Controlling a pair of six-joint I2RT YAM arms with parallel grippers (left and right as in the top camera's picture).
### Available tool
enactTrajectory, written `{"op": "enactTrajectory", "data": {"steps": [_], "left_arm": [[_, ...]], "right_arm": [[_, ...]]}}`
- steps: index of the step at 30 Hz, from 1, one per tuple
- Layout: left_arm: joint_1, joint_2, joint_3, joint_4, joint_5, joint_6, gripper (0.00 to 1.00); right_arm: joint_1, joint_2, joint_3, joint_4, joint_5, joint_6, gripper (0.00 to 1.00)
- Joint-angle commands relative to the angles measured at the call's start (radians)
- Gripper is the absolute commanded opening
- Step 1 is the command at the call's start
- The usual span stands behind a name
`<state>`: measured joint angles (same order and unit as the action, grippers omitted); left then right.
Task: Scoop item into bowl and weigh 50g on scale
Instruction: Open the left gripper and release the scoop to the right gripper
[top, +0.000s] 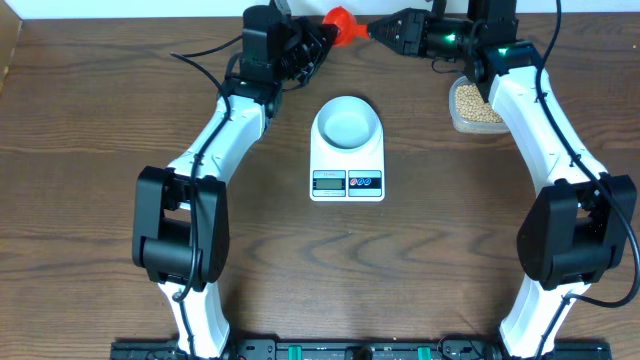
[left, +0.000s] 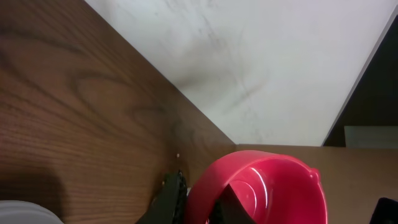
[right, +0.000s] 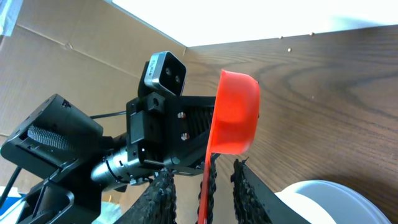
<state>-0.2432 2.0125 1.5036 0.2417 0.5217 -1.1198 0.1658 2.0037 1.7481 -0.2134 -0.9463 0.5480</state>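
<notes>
At the upper left of the middle in the top view, the left tool (top: 316, 43) is clenched on the cup end of a red scoop (top: 342, 22). In the left wrist view one dark finger (left: 168, 198) sits outside the cup wall and the other sits inside it. The scoop is up in the air near the back edge of the brown tabletop (top: 90, 150). I can see no beans in it. Below the scoop, in the middle of the frame, the bowl (top: 347, 122) sits on the white scale (top: 347, 165). The bowl looks empty. The numbers on the little screen are too small to read. Just right of the scoop, the right tool (top: 378, 31) is released. In the right wrist view its fingers (right: 163, 193) stand on both sides of the scoop's thin handle (right: 204, 186), with gaps showing. At the upper right, partly under the right arm, a clear tub (top: 452, 118) holds the tan beans (top: 478, 102).
</notes>
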Motion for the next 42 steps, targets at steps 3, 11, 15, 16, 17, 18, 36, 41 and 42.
{"op": "enactTrajectory", "data": {"steps": [3,11,15,16,17,18,36,41,42], "left_arm": [[-0.005,-0.006,0.012,-0.006,0.021,0.024,0.07],[-0.007,-0.006,0.011,-0.028,0.036,0.024,0.07],[-0.012,-0.006,0.011,-0.027,0.036,0.024,0.08],[-0.012,-0.006,0.011,-0.027,0.036,0.024,0.07],[-0.012,-0.006,0.011,-0.027,0.036,0.024,0.07],[-0.012,-0.006,0.011,-0.027,0.036,0.024,0.07],[-0.01,-0.006,0.011,-0.027,0.03,0.024,0.7],[-0.004,-0.006,0.011,-0.027,0.028,0.024,0.84],[-0.001,-0.006,0.011,-0.027,0.028,0.024,0.84]], "right_arm": [[0.01,0.0,0.017,-0.005,0.024,-0.003,0.31],[0.012,0.0,0.017,-0.007,0.028,-0.003,0.2],[0.013,0.0,0.017,-0.008,0.027,-0.003,0.21],[0.013,0.0,0.017,-0.008,0.027,-0.003,0.22],[0.013,0.0,0.017,-0.008,0.027,-0.003,0.22],[0.013,0.0,0.017,-0.008,0.027,-0.003,0.23],[0.016,0.0,0.017,-0.013,0.045,-0.003,0.01],[-0.047,0.0,0.017,0.002,0.109,0.017,0.01],[-0.055,0.0,0.017,0.009,0.114,0.018,0.01]]}}
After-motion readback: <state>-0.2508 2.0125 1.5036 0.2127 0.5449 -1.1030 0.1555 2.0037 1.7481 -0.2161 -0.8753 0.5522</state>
